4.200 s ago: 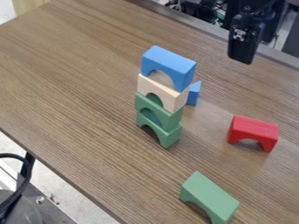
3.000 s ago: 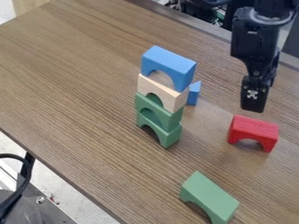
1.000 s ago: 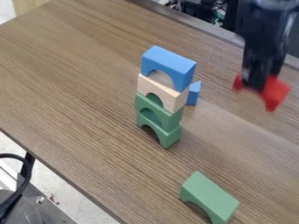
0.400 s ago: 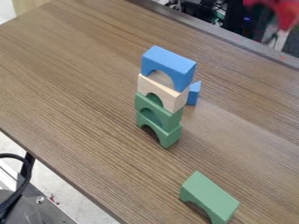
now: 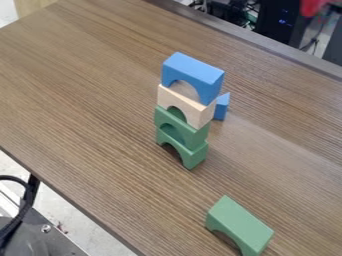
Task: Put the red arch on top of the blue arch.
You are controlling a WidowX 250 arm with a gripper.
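The red arch [image 5: 312,7] is cut off by the top edge at the right, raised well above the table. At the centre stands a tower of arches. Its top piece is the blue arch [image 5: 194,75], which rests on a natural wood arch [image 5: 194,109]. Two green arches, an upper one [image 5: 190,131] and a lower one [image 5: 191,154], form the bottom of the tower. Nothing lies on the blue arch's flat top.
A small blue block [image 5: 222,107] stands behind the tower on its right. Near the bottom edge, a separate green arch [image 5: 240,226] sits on the wooden table [image 5: 100,100]. Dark equipment and cables show beyond the table's far edge.
The gripper came down to the red arch, took hold of it and lifted it off the table. The arch rose to the top right edge, and the gripper left the view. The tower kept still.
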